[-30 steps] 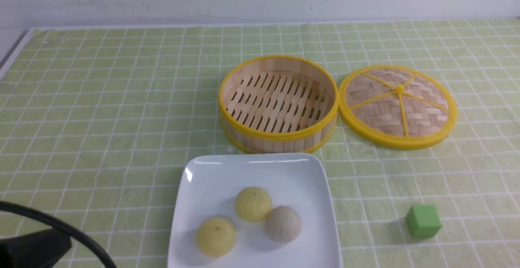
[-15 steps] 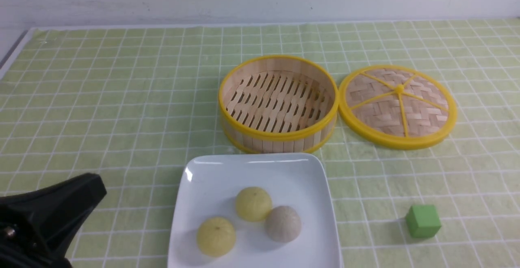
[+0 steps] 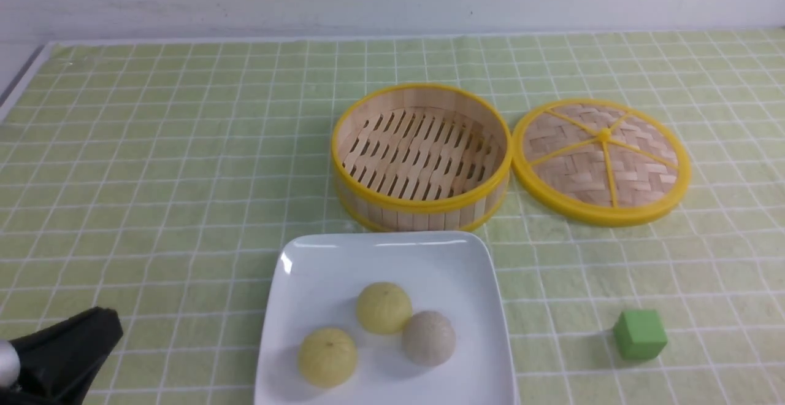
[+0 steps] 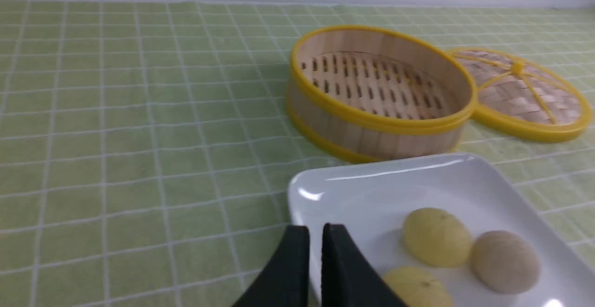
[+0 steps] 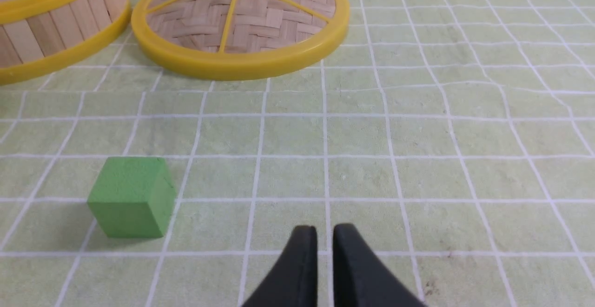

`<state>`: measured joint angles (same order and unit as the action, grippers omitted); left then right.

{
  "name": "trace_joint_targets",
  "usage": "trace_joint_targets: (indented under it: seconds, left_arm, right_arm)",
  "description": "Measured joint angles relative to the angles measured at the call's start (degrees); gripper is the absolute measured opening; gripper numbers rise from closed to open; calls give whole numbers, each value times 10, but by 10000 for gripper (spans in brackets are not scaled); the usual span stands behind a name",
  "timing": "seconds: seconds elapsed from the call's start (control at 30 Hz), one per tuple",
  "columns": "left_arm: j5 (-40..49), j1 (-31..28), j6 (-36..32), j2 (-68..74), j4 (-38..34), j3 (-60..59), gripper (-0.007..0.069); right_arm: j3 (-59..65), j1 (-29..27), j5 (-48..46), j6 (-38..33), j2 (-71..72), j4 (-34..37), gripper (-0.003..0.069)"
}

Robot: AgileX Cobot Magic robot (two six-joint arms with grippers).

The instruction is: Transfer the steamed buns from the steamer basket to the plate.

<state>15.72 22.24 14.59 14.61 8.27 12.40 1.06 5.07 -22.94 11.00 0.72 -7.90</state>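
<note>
White plate (image 3: 319, 270) is carrying all three steamed buns (image 3: 384, 307); the steamer basket (image 3: 421, 202) is sitting empty. Left gripper (image 4: 315, 232) and right gripper (image 5: 325, 235) are hanging with fingers pressed together, gripping nothing; best parking clear, low and slow.

A flat woven lid (image 3: 601, 160) with yellow spokes lies at about two o'clock on the green checked tablecloth (image 3: 153, 165) — while a small green cube (image 3: 639, 334) sits alone at four o'clock, well apart from it.
</note>
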Motion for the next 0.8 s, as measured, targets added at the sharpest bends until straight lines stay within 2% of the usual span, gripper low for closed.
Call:
trace_joint_targets:
  seconds: [0.1,0.13,0.2,0.3,0.5,0.8]
  left_arm:
    - [-20,-75,-43,-27,-20,-64,71]
    - [-20,-80,-44,-30,-20,-64,71]
    - [-11,-134,-50,-79,-14,-110,73]
    - [1,-170,-53,-123,-5,-137,73]
    - [48,-184,-55,-152,-3,-140,84]
    - [51,-184,-57,-152,-2,-139,92]
  right_arm:
    - [0,0,-1,0,0,-1,83]
    - [0,0,-1,0,0,-1,83]
    - [0,0,-1,0,0,-1,90]
    - [0,0,-1,0,0,-1,94]
    - [0,0,-1,0,0,-1,102]
    - [0,0,-1,0,0,-2,104]
